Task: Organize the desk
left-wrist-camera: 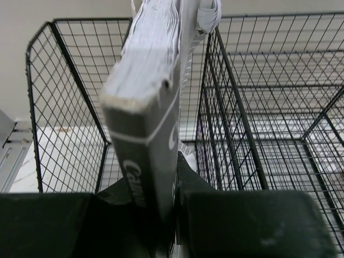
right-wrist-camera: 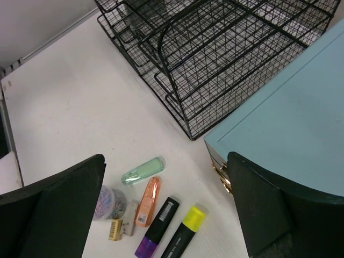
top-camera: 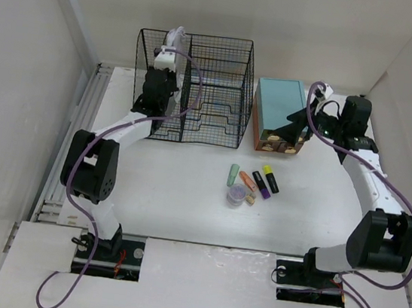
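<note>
The left claw (left-wrist-camera: 166, 215) is clamped nearly shut on the near end of a grey book (left-wrist-camera: 145, 107). The book's long axis runs straight out from the jaws toward 12 o'clock, lined up with the left bay of the wire basket (left-wrist-camera: 252, 134) at the far edge of the desk (top-camera: 183, 212). The right claw (right-wrist-camera: 166, 215) gapes empty; seen from above, pens (top-camera: 254, 182) lie at its 7 o'clock.

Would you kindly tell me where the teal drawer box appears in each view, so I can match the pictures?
Top external: teal drawer box, right of centre toward the back, beside the wire organizer.
Left wrist: not in it; only the organizer's mesh and a gripped booklet show.
Right wrist: its teal top fills the right side.
Shared landmark: the wire organizer, in all three views.
</note>
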`<act>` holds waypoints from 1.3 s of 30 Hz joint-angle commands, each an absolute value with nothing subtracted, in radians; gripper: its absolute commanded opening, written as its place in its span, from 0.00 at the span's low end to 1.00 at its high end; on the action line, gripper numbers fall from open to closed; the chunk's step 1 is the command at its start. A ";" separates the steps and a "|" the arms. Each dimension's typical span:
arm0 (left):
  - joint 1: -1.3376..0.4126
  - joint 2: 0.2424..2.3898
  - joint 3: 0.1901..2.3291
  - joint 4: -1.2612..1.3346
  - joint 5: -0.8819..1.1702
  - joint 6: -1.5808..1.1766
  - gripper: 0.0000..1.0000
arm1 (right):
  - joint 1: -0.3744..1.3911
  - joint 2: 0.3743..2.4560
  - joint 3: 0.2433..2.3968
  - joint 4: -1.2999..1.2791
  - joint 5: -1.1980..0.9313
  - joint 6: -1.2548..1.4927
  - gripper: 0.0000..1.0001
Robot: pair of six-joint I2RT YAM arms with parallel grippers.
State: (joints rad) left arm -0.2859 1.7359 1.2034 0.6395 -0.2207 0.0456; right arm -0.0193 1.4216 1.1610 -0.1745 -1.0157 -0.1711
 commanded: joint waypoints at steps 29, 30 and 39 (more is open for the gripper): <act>-0.264 1.741 1.192 0.970 -0.262 0.000 0.90 | -0.025 1.457 1.210 -0.221 -1.091 -0.250 1.00; -0.264 1.726 1.201 0.959 -0.262 0.000 0.92 | -0.025 1.457 1.210 -0.221 -1.079 -0.250 1.00; -0.318 1.402 1.230 0.806 -0.330 -0.033 0.80 | -0.025 1.367 1.258 -0.293 -0.811 -0.336 1.00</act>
State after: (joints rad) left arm -0.2974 1.5513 1.1664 0.8082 -0.2977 -0.0013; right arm -0.0193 1.4406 1.2037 -0.2867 -0.9356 -0.2848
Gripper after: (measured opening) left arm 0.826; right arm 0.999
